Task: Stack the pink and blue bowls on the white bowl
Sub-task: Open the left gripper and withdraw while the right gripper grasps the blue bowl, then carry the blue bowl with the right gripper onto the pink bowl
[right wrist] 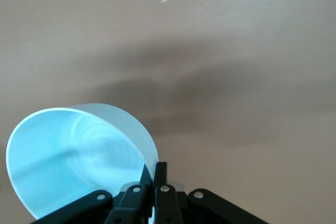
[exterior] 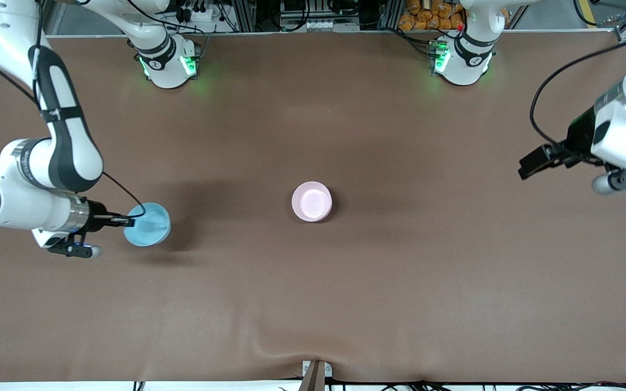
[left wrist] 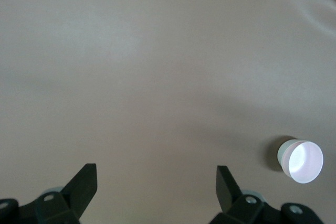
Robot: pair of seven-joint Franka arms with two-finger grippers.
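Blue bowl point(exterior: 148, 224) pinched by its rim in the right gripper point(exterior: 126, 220), tilted above the table's right-arm end. Pink bowl point(exterior: 312, 201) mid-table, already nested on something whitish. Left gripper point(exterior: 530, 162) spread wide, empty, moving. Blue still to stack.

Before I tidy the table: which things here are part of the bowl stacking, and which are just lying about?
Part of the job:
- blue bowl, held at its rim by the right gripper
- pink bowl, mid-table
- left gripper, open and moving

Lying about:
- nothing else visible on the brown table
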